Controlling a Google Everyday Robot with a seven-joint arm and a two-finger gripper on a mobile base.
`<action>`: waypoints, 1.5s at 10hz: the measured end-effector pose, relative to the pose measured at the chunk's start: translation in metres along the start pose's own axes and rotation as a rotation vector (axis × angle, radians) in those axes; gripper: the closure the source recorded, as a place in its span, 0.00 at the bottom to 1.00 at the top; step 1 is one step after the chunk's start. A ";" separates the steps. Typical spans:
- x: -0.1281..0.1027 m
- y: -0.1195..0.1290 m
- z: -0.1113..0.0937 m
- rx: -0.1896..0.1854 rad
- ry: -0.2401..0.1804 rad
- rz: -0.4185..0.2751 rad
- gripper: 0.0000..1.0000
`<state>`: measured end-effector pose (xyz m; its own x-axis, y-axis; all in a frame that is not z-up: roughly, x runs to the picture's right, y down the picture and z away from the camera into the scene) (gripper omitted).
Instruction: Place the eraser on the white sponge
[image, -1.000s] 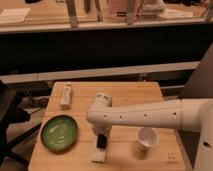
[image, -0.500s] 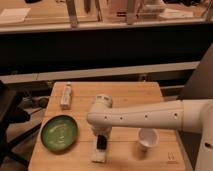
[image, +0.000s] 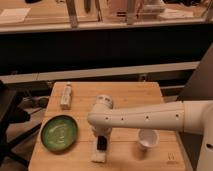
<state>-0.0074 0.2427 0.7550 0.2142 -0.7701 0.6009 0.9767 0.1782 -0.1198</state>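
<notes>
Change: little to report, folks — arm and eraser have edged slightly toward the front, and everything else on the table sits exactly where it was a second ago.
Table (image: 127, 95): light wooden top, carrying the whole scene.
Arm (image: 150, 118): big white limb reaching in from the right, bending down near the front edge.
Green plate (image: 59, 133): round dish at front left, well apart from the action.
White sponge (image: 100, 154): flat pale pad at the front edge, right under the wrist.
Cup (image: 148, 138): small white cup just right of the sponge, not touching it.
Packet (image: 66, 95): whitish tube-like packet at the back left, out of play.
Gripper (image: 102, 136): pointing straight down over the sponge, jaws drawn almost together; the eraser sits right at its tips, and whether it is pinched I cannot tell.
Eraser (image: 102, 143): small black block lying on the sponge's upper half, already where it belongs.
Handling: my read — light, stiff, a bit rubbery, so no slip and nothing to break; pinch it across the narrow sides near the middle.
Sponge give: likely soft, so press lightly or the block tips.
Progress: looks nearly done; release and lift remain.
</notes>
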 end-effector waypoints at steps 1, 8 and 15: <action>-0.001 0.001 0.000 0.001 -0.001 -0.003 0.96; -0.004 0.003 0.003 0.015 -0.009 -0.023 0.94; -0.010 0.002 0.005 0.027 -0.015 -0.047 0.81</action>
<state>-0.0072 0.2539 0.7529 0.1675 -0.7686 0.6174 0.9849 0.1583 -0.0702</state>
